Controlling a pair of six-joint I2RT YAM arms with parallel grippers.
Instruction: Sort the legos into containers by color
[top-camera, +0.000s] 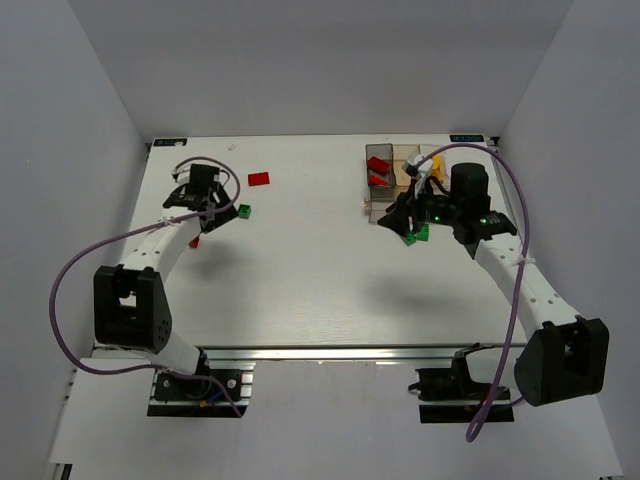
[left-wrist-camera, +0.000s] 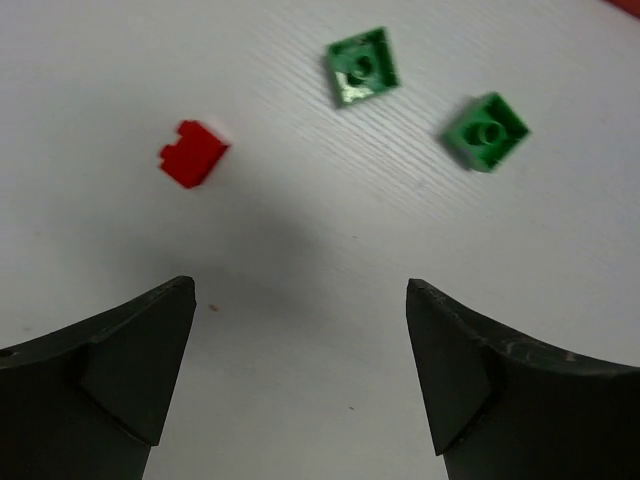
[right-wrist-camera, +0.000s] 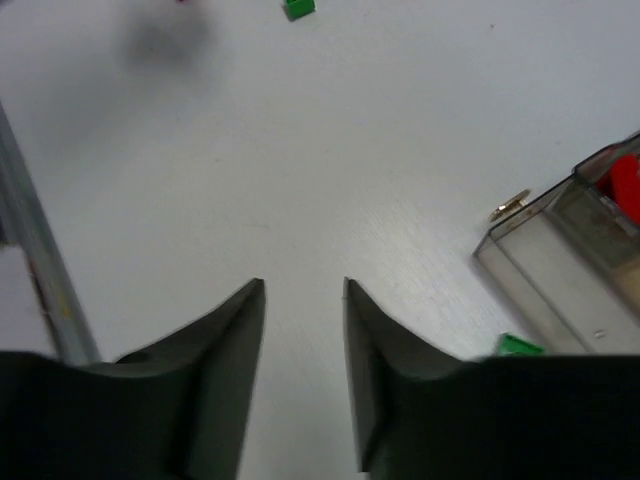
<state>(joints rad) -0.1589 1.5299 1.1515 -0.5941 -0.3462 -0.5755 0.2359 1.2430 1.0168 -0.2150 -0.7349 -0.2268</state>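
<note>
Since only the smoky grey and right-hand clear bins of the clear plastic three-bin organizer (top-camera: 392, 152), at 1 o'clock on the white surface (top-camera: 320, 290), show sorted pieces (a couple of red ones and some yellow ones), the job looks less than half done. The right arm covers part of the amber and clear bins beside it, so their full contents can't be told.

Loose and left to sort:
- A flat red plate (top-camera: 260, 178) lies at 11 o'clock.
- A small red brick (left-wrist-camera: 193, 153), a green single-stud brick (left-wrist-camera: 362, 65) and a second green single-stud brick (left-wrist-camera: 487, 131) lie at 10 o'clock, under the left arm.
- A third and a fourth green brick (top-camera: 415, 236) lie at the organizer's 6 o'clock, just off its front.

No green shows in any bin, so I'd guess that colour hasn't been started. No yellow or purple bricks are seen loose.

The left fingers (left-wrist-camera: 300, 290) are spread wide and empty, above bare surface. In the wrist view the red brick is at their 11 o'clock and both greens at 1 o'clock, all apart from the tips.

The right fingers (right-wrist-camera: 303, 286) have a narrow gap with nothing in it. A green brick peeks out at their 4 o'clock, and the organizer's corner is at 3 o'clock, near but not touching.
</note>
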